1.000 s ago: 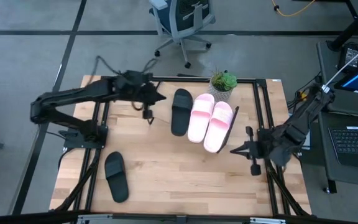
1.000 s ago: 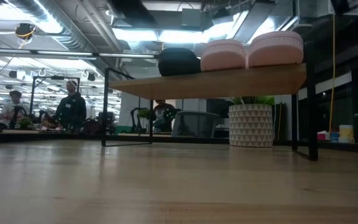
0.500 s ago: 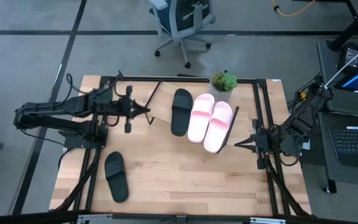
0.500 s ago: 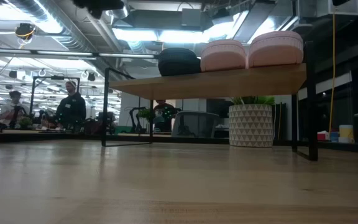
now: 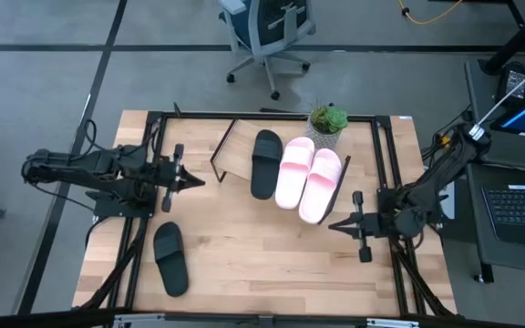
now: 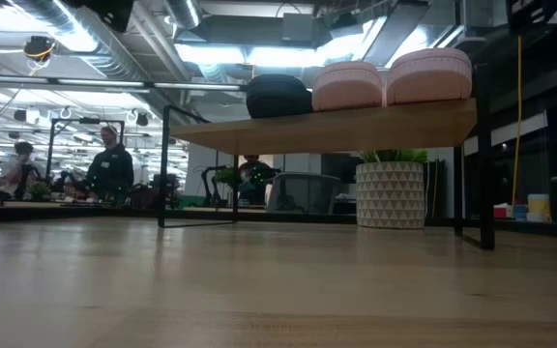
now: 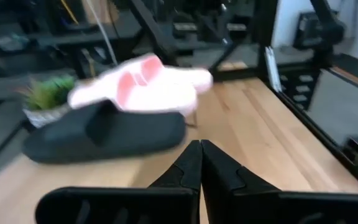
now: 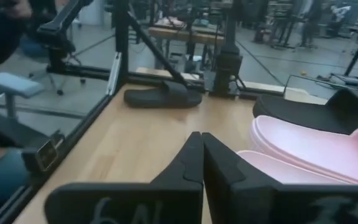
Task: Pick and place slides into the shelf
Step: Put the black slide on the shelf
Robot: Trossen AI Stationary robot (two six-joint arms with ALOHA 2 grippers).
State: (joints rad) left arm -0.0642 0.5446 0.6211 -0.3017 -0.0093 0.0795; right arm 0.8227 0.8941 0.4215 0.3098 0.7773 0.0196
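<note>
The shelf [image 5: 235, 157] stands at the table's far middle, a light board on thin black legs. On its top lie one black slide [image 5: 264, 162] and two pink slides [image 5: 295, 170] [image 5: 323, 185], seen from the side in the low view as black slide [image 6: 278, 97] and pink slides [image 6: 348, 85] [image 6: 428, 74]. The second black slide [image 5: 170, 258] lies flat on the table near the left near corner, also in the right wrist view [image 8: 163, 98]. My left gripper [image 5: 194, 180] is shut, left of the shelf. My right gripper [image 5: 334, 225] is shut, just near the pink slides.
A potted plant [image 5: 327, 121] stands at the far edge behind the shelf, its white pot [image 6: 390, 193] showing under the board. Black frame rails run along the table's left and right sides. Bare tabletop [image 5: 262, 251] lies between the grippers. People stand far off in the room.
My left gripper has drawn back from the shelf's left end toward the table's left and near side, staying shut. My right gripper has shifted a little toward the table's left and near edge. The slides and the shelf have kept still.
</note>
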